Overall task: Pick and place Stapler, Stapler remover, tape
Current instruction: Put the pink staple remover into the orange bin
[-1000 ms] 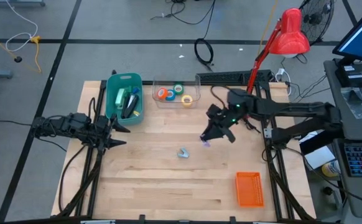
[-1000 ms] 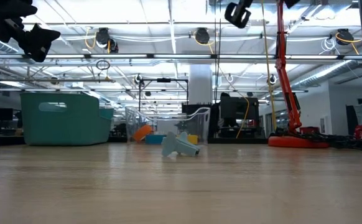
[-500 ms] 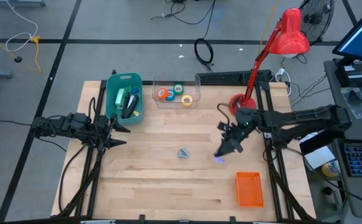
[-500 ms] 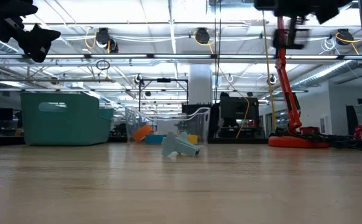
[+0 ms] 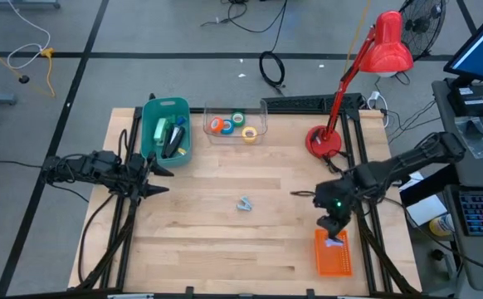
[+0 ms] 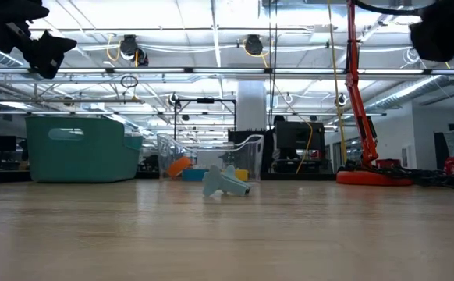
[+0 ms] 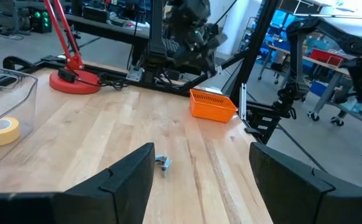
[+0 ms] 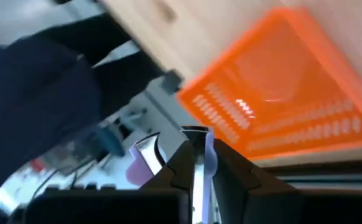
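My right gripper point(image 5: 334, 239) point(image 8: 196, 167) hangs over the orange basket point(image 5: 333, 256) at the near right, shut on a small lavender and chrome stapler remover point(image 8: 142, 158). A second, grey-blue stapler remover point(image 5: 243, 203) point(image 6: 225, 181) lies on the table's middle. Tape rolls point(image 5: 231, 124) sit in a clear tray at the far edge. The teal bin point(image 5: 153, 133) holds several tools; which one is a stapler I cannot tell. My left gripper point(image 5: 160, 176) point(image 7: 203, 186) waits open at the left edge, pointing level. My right gripper pinches the lavender stapler remover between its two fingers point(image 8: 175, 173). A lavender grip with a chrome strip point(image 8: 207, 152) stands up between them, and a chrome jaw point(image 8: 148, 148) sticks out to one side. The fingers slant downward. The piece hangs clear above the basket.
A red desk lamp stands with its base point(image 5: 323, 141) at the far right of the table. The clear tray point(image 5: 258, 133) and the teal bin line the far edge. Bare wood lies between the grey-blue remover and the near edge.
My right gripper has swung from the table's middle toward the near right corner and come down over the orange basket, rolling its wrist on the way. It has stayed shut on the lavender stapler remover, which went along clear of the table.
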